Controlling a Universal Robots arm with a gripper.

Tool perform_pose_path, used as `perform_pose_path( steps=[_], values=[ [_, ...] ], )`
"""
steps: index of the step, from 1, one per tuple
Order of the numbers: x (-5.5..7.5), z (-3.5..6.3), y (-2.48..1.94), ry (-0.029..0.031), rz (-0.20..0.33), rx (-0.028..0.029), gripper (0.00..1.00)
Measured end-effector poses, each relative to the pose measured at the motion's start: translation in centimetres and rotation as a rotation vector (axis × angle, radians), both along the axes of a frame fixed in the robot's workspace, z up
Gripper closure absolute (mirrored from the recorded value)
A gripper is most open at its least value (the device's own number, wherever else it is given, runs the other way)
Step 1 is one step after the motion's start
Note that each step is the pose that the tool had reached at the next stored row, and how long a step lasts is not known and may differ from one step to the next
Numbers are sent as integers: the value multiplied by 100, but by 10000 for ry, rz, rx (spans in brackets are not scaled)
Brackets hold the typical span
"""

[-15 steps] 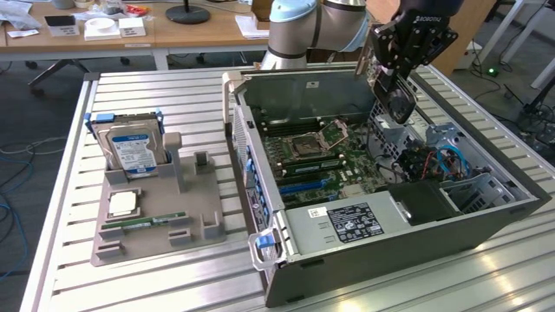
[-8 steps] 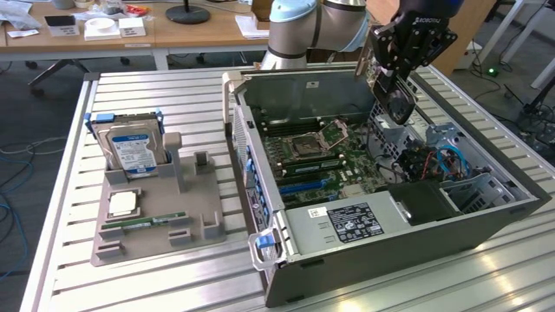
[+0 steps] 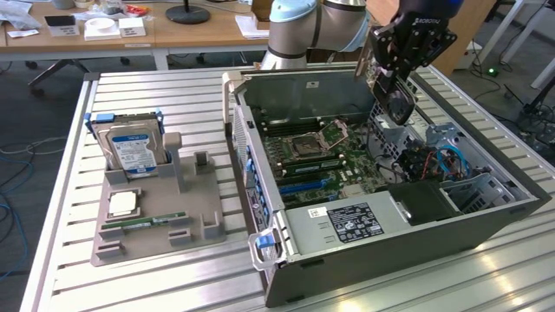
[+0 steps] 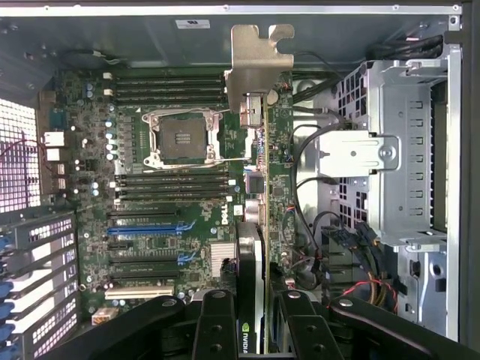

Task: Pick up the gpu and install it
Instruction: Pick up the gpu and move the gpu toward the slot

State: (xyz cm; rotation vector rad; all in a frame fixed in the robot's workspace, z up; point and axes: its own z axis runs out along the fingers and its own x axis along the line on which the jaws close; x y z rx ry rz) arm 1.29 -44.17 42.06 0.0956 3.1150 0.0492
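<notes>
My gripper [image 3: 406, 60] is shut on the gpu [image 3: 396, 99], a black card with a round fan that hangs edge-down above the back right of the open computer case [image 3: 485, 218]. In the wrist view I see the gpu [image 4: 255, 225] edge-on between my two black fingers [image 4: 217, 326], its silvery bracket [image 4: 257, 64] at the far end. It hovers over the motherboard [image 4: 165, 195], beside the CPU socket [image 4: 184, 139] and clear of the expansion slots [image 4: 146, 225].
To the exterior view's left of the case, a grey parts tray [image 3: 204, 218] holds an upright silver hard drive [image 3: 134, 149], a CPU [image 3: 123, 203] and a green RAM stick [image 3: 143, 223]. Inside the case are a drive cage [image 4: 409, 150], cables [image 3: 451, 162] and a power supply [image 3: 347, 221].
</notes>
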Motion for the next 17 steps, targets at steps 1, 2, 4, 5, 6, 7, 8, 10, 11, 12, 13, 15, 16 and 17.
perform_pose_path(
  steps=[1,2,4,5,6,7,8,10,11,12,13,15,16,17],
  values=[
    [0,-9,0,1,0,-2,73],
    [0,-20,0,0,0,-1,73],
    [0,-28,0,1,0,-1,73],
    [0,-29,0,0,0,-2,73],
    [0,-29,0,1,0,-2,73],
    [0,-29,0,1,0,-1,73],
    [0,-29,0,1,0,-1,73],
    [0,-40,0,0,-1,1,73],
    [0,-47,0,0,0,-1,73],
    [0,-55,0,1,0,-2,73],
    [0,-62,0,1,0,-2,73],
    [0,-73,0,1,0,-2,73],
    [0,-74,0,1,0,-3,73],
    [0,-74,0,1,0,-3,73]
  ],
)
